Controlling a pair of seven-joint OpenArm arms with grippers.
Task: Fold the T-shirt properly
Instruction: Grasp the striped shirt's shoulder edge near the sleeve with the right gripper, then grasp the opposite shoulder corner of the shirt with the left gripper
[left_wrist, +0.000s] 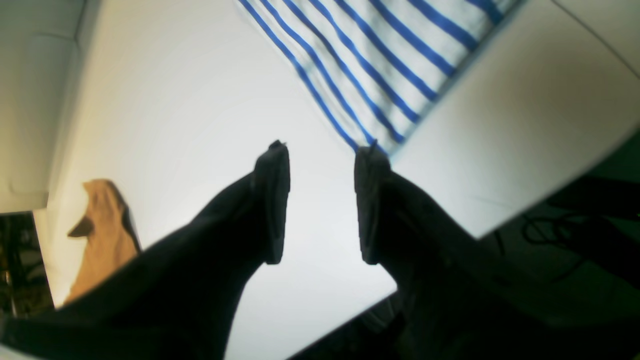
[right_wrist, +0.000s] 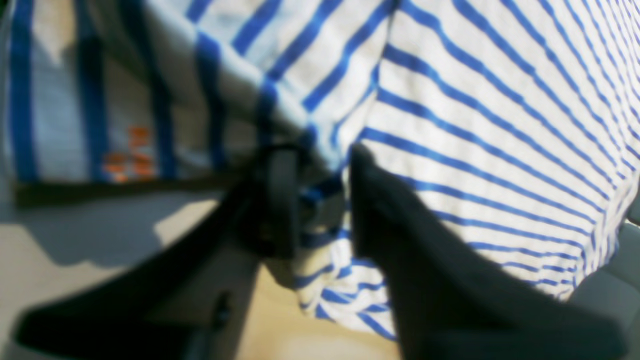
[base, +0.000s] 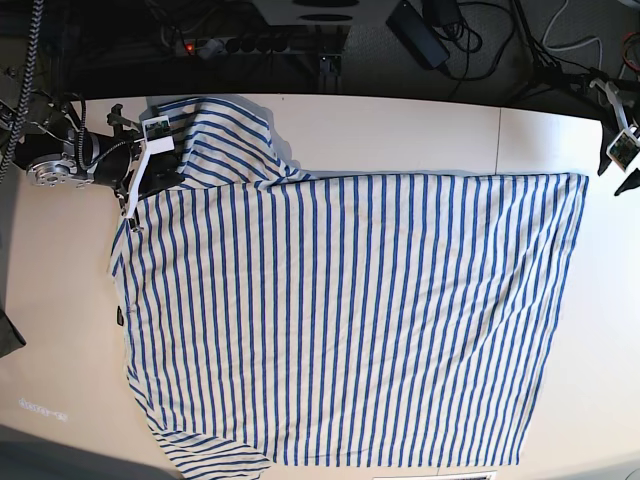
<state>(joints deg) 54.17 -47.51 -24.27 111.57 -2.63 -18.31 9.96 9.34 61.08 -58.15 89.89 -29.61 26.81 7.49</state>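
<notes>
The T-shirt (base: 340, 320), white with narrow blue stripes, lies spread flat over most of the white table (base: 400, 130). At its upper-left sleeve, my right gripper (base: 150, 165) has striped cloth bunched between its black fingers, and the right wrist view shows the right gripper (right_wrist: 320, 155) closing on that fold of the T-shirt (right_wrist: 475, 125). On the far right of the table, my left gripper (base: 618, 150) hovers just beyond the shirt's corner. In the left wrist view the left gripper (left_wrist: 322, 150) stands open and empty, with the T-shirt (left_wrist: 380, 60) hem just past its right fingertip.
A tan object (left_wrist: 102, 235) sits at the table's edge in the left wrist view. Behind the table's back edge lie a power strip (base: 250, 42) and cables (base: 470, 30). A seam (base: 498, 140) crosses the tabletop near the right.
</notes>
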